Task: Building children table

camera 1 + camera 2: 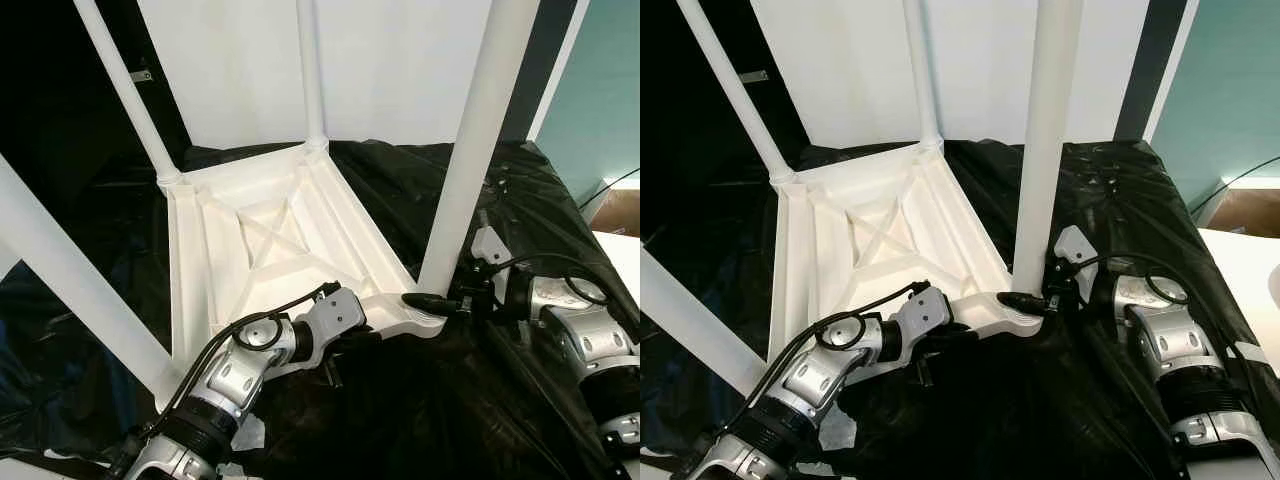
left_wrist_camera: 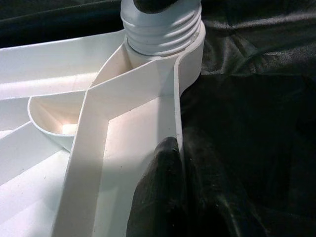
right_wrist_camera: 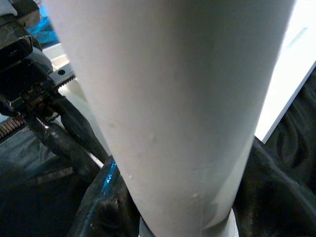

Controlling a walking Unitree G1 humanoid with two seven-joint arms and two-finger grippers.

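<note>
Tabletop: white plastic children's tabletop (image 1: 270, 240) is lying upside down at frame centre on black plastic sheeting (image 1: 520, 200), its ribbed underside facing up.
Legs: four white legs are standing up from the corners; the near-right leg (image 1: 478, 140) is rising through the upper right of the frame, its threaded end (image 2: 160, 24) sitting in the corner socket.
Left gripper: left gripper (image 1: 340, 350) is reaching in from the lower left and pinching the tabletop's near rim, narrow, with one black finger (image 2: 160, 192) lying inside the rim wall and the other outside it.
Right gripper: right gripper (image 1: 440, 300) is coming in from the lower right, its fingers wrapping the base of the near-right leg and holding it.
Backdrop: white panel (image 1: 400, 60) is standing behind the table.
</note>
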